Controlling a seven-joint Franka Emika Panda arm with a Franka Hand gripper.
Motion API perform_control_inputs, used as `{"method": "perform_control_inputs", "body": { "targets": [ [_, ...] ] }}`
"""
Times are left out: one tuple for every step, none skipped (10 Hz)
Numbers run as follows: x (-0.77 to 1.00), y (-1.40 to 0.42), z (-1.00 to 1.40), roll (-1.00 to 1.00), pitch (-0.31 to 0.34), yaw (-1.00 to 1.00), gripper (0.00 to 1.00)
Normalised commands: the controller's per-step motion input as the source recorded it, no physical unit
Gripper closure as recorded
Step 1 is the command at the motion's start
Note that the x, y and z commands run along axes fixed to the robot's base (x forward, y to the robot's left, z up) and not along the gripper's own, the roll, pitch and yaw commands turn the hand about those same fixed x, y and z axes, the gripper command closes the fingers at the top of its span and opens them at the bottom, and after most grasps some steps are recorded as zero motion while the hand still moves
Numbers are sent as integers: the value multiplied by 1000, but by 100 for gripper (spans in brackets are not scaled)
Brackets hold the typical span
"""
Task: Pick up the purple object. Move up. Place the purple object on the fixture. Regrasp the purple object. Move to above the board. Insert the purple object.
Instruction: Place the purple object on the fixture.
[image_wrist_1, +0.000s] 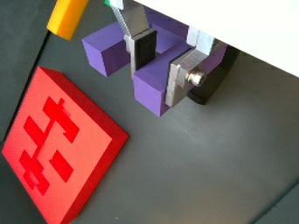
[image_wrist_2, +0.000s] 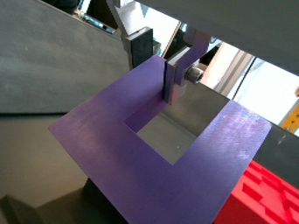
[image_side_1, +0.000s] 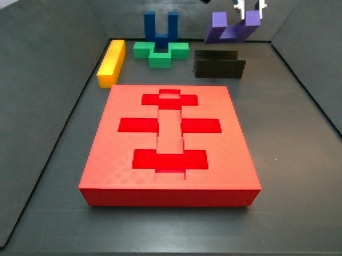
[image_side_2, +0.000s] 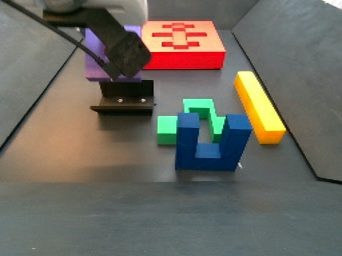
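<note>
The purple object (image_wrist_1: 152, 90), a U-shaped block, hangs in my gripper (image_wrist_1: 163, 70). One prong sits between the two silver fingers: one pad stands in the U's gap and the other finger presses the prong's outer face. The same grip shows in a wrist view on the purple object (image_wrist_2: 128, 131) under the gripper (image_wrist_2: 160, 66). In both side views the purple object (image_side_1: 221, 25) (image_side_2: 95, 55) is off the floor, just above and behind the fixture (image_side_1: 221, 66) (image_side_2: 124, 99). The red board (image_side_1: 167, 135) (image_side_2: 187, 45) lies apart from them.
A yellow bar (image_side_1: 111, 62) (image_side_2: 259, 102), a green block (image_side_1: 163, 52) (image_side_2: 185, 122) and a blue two-pronged piece (image_side_1: 160, 27) (image_side_2: 214, 145) stand on the dark floor beside the fixture. Dark walls ring the floor.
</note>
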Motion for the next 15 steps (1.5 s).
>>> {"method": "perform_control_inputs", "body": {
  "targets": [
    [23, 46, -254, -46, 6, 0, 100],
    [103, 37, -166, -80, 29, 0, 100],
    [57, 31, -203, -14, 14, 0, 100],
    [34, 17, -309, -80, 0, 0, 100],
    [0, 43, -334, -186, 0, 0, 100],
    [0, 31, -271, -137, 0, 0, 100],
    [0, 23, -249, -86, 0, 0, 100],
    [0, 0, -180, -14, 0, 0, 100],
    [0, 0, -266, 0, 0, 0, 100],
    [0, 0, -217, 0, 0, 0, 100],
    [0, 0, -160, 69, 6, -6, 100],
    [0, 0, -183, 46, 0, -11, 100],
    [0, 0, -140, 0, 0, -11, 100],
    [0, 0, -40, 86, 0, 0, 100],
    [0, 0, -123, 51, 0, 0, 100]
  ]
}}
